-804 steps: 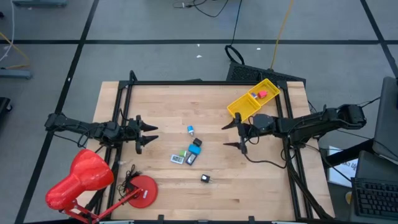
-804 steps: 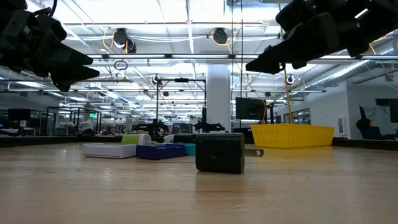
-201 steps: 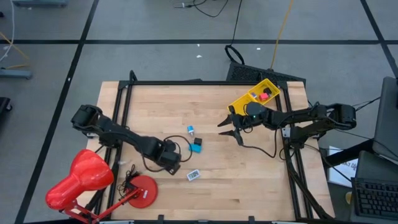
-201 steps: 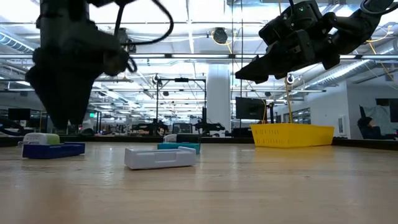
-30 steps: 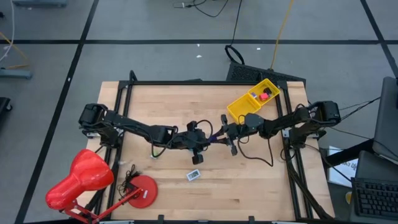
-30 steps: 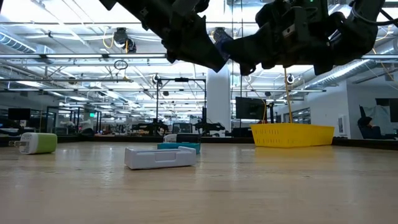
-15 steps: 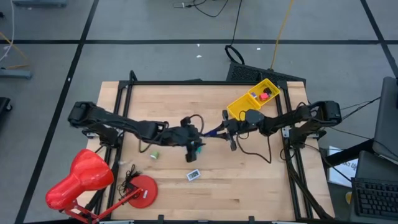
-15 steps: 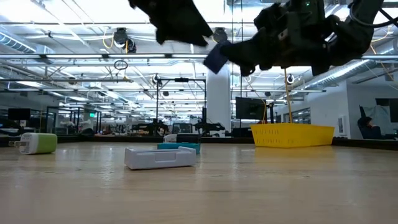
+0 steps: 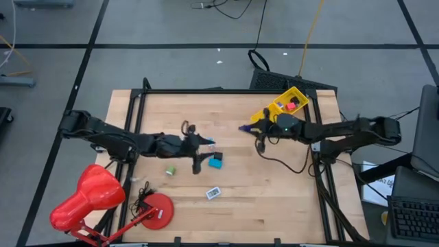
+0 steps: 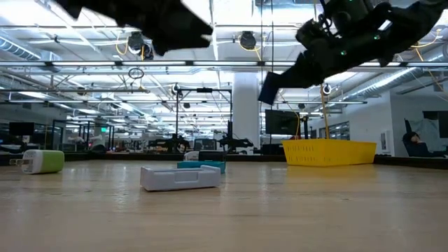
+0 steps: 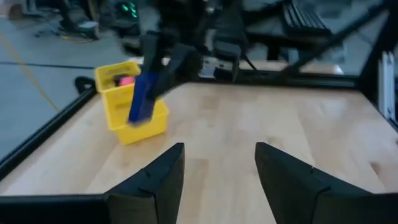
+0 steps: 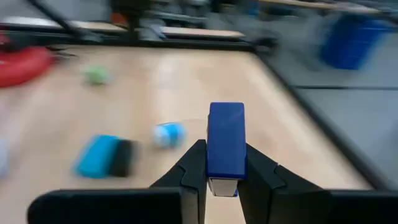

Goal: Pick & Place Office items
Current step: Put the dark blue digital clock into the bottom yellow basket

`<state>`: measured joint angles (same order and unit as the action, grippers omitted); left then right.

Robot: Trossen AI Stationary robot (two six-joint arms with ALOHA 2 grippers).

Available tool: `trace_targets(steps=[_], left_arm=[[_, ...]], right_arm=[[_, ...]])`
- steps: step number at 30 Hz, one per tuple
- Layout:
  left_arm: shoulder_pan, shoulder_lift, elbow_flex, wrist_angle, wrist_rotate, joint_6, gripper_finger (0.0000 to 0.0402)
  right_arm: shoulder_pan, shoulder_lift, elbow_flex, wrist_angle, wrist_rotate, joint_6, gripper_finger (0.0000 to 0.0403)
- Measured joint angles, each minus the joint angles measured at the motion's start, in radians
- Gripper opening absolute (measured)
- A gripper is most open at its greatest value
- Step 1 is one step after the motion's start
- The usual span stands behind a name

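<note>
- Since the handover, the left gripper (image 9: 199,155) has pulled back toward 9 o'clock; its fingers (image 11: 155,180) are now parted and hold nothing.
- White item (image 9: 213,193) lies nearest, at 6 o'clock on the desk (image 9: 274,199).
- Green item (image 9: 170,170) sits at 8 o'clock.
- Teal item (image 9: 216,161) lies at centre, just beside the left gripper.
- Right gripper (image 9: 248,130), at 2 o'clock near the tray (image 9: 273,111), has its fingers (image 12: 193,168) clamped on the blue item (image 12: 226,140).
- Pink item (image 9: 291,105) lies in the tray.
</note>
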<state>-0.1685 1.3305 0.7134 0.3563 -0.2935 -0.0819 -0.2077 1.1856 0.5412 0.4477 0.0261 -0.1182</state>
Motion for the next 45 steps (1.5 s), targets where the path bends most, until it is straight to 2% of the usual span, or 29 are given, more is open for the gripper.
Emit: trace_targets(steps=[7, 9, 11, 17, 23, 30, 34, 45], left_arm=[[0.082, -0.024, -0.223, 0.29, -0.004, -0.091, 0.0187], [0.103, -0.022, -0.248, 0.312, -0.005, -0.129, 0.0186], [0.112, -0.021, -0.262, 0.305, -0.004, -0.162, 0.0187], [0.12, -0.021, -0.269, 0.304, -0.003, -0.188, 0.0186], [0.12, -0.021, -0.269, 0.304, -0.002, -0.19, 0.0186], [0.12, -0.021, -0.269, 0.302, 0.002, -0.233, 0.0186], [0.12, -0.021, -0.269, 0.298, 0.003, -0.239, 0.0186], [0.12, -0.021, -0.269, 0.297, 0.005, -0.241, 0.0186]], right_arm=[[-0.05, -0.099, 0.002, -0.281, 0.391, -0.053, 0.0049], [-0.077, -0.099, 0.001, -0.323, 0.45, -0.043, 0.0049], [-0.11, -0.099, -0.005, -0.366, 0.455, -0.022, 0.0049], [-0.203, -0.083, -0.058, -0.351, 0.437, 0.019, 0.0049], [-0.261, -0.072, -0.107, -0.278, 0.282, 0.029, 0.005], [-0.284, -0.063, -0.133, -0.248, 0.275, 0.029, 0.0051], [-0.294, -0.063, -0.145, -0.24, 0.23, 0.037, 0.0061], [-0.296, -0.063, -0.146, -0.234, 0.229, 0.054, 0.0073]])
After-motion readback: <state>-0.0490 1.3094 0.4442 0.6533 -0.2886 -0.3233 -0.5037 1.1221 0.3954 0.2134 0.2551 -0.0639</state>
